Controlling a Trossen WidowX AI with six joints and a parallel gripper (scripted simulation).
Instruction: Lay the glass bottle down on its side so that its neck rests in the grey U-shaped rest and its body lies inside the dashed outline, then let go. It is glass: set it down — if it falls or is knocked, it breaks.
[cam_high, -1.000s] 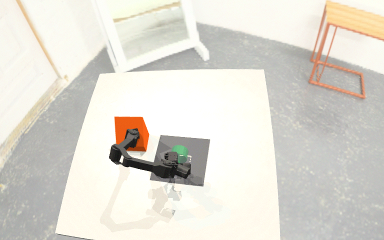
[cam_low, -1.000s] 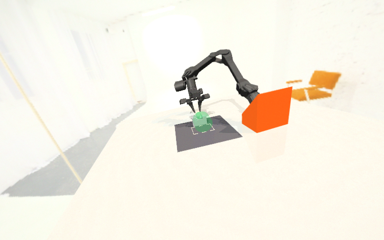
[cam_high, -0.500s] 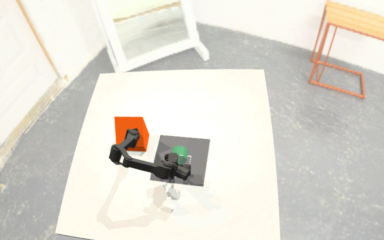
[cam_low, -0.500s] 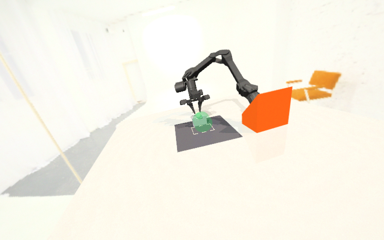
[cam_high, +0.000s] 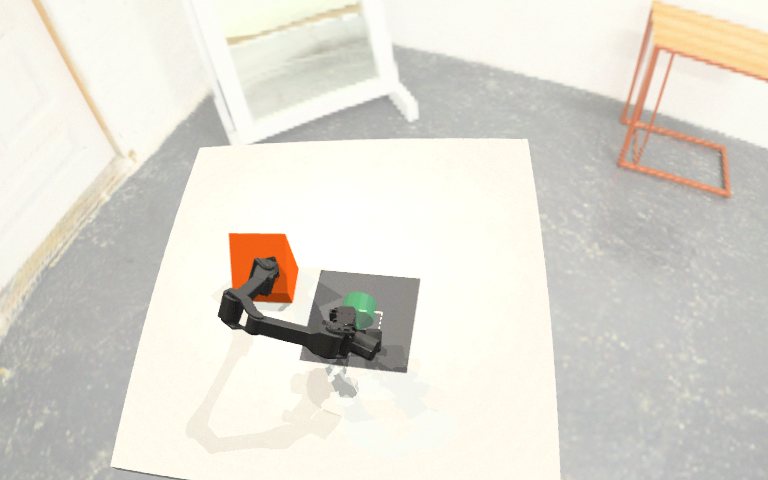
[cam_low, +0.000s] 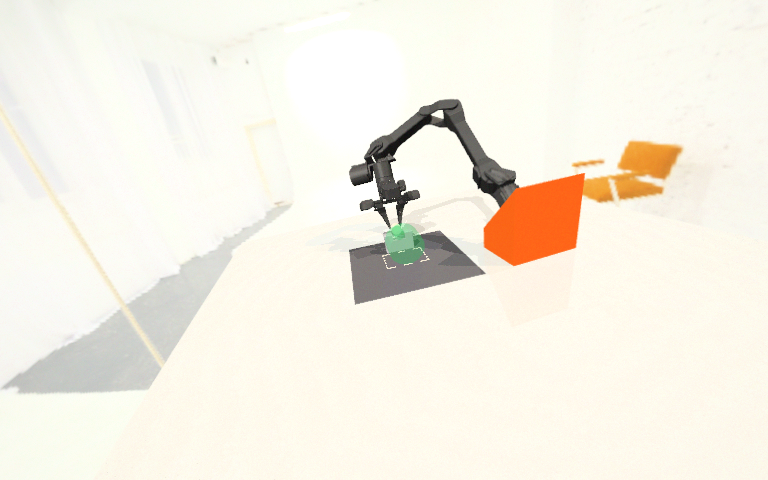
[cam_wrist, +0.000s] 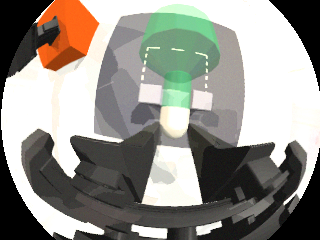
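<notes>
Green glass bottle (cam_high: 362, 305) (cam_low: 404, 249) (cam_wrist: 179, 45): my gripper (cam_high: 343, 318) (cam_low: 395, 227) (cam_wrist: 174, 126) has it pinched at the neck end, not released. Pale tip (cam_wrist: 175, 122) shows between my fingertips in the wrist view. Neck runs between the two uprights of the grey U-shaped rest (cam_low: 400, 240) (cam_wrist: 150, 94); can't tell if it bears on the rest. Wide body is on the far side of the rest from me, over the dashed outline (cam_high: 381, 312) (cam_low: 389, 267) (cam_wrist: 206, 70), and in the wrist view it reaches past the outline's far edge. Exact tilt and body contact underneath: can't tell.

Dark mat (cam_high: 396, 294) (cam_low: 368, 285) (cam_wrist: 115, 65) lies flat below, on the cream table (cam_high: 453, 226) (cam_low: 339, 367) (cam_wrist: 270, 75). Orange block (cam_high: 254, 249) (cam_low: 538, 220) (cam_wrist: 75, 30) stands near the mat, apart from the bottle. My black arm (cam_high: 280, 330) (cam_low: 470, 135) (cam_wrist: 20, 55) bends up and over, fingers pointing down at the neck. Fingertips mostly hidden from the top; wrist view is best.
</notes>
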